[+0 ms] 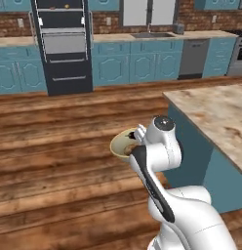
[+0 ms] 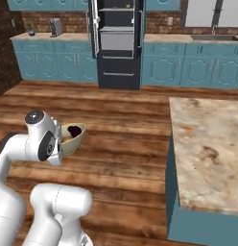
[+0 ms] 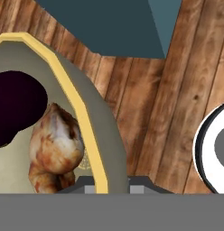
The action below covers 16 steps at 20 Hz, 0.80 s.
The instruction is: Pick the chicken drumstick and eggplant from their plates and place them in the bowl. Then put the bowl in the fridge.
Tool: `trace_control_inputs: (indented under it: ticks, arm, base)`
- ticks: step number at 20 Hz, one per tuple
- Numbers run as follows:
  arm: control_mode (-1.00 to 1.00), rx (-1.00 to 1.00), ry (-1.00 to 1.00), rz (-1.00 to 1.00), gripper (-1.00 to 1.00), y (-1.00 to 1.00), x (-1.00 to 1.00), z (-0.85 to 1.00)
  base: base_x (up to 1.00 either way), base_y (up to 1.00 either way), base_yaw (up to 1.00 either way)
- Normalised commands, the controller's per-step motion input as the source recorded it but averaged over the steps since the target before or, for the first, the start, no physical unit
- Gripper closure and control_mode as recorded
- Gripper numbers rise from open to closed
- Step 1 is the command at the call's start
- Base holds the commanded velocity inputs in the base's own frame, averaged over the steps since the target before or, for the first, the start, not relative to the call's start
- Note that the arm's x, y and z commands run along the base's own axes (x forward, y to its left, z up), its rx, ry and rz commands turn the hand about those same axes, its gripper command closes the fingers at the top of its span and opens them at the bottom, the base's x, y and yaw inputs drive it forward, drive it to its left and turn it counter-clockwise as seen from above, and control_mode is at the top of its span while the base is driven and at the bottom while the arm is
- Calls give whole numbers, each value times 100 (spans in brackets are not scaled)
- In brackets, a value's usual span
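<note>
My gripper [image 3: 107,185] is shut on the rim of the tan-yellow bowl [image 3: 73,90] and holds it in the air above the wooden floor. Inside the bowl lie the dark purple eggplant [image 3: 16,108] and, beside it, the golden-brown chicken drumstick [image 3: 55,144]. From the base, the bowl [image 1: 120,144] hangs just left of my upper arm, and in the right base view the bowl [image 2: 75,139] shows the eggplant [image 2: 73,129] inside. The black fridge [image 1: 64,44] stands open at the far wall, its pale shelves and drawers visible; it also appears as the fridge [image 2: 118,38]. The plates are out of view.
A marble-topped island with teal sides [image 1: 215,112] stands close on my right, also seen as the island [image 2: 207,144]. Teal cabinets, a sink counter [image 1: 152,35] and a dishwasher [image 1: 193,57] line the back wall. Open wooden floor [image 1: 69,127] lies between me and the fridge.
</note>
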Motion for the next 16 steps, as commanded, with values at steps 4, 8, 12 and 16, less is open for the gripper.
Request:
trace_control_inputs:
  ticks: [4, 8, 12, 16]
  arm:
    - [100, 0, 0, 0, 100, 0, 0, 0]
    - [100, 0, 0, 0, 100, 0, 0, 0]
    - [100, 0, 0, 0, 100, 0, 0, 0]
    - [100, 0, 0, 0, 100, 0, 0, 0]
  base:
    - [75, 64, -3]
    - [79, 46, -14]
    - [82, 37, -17]
    - [84, 39, -14]
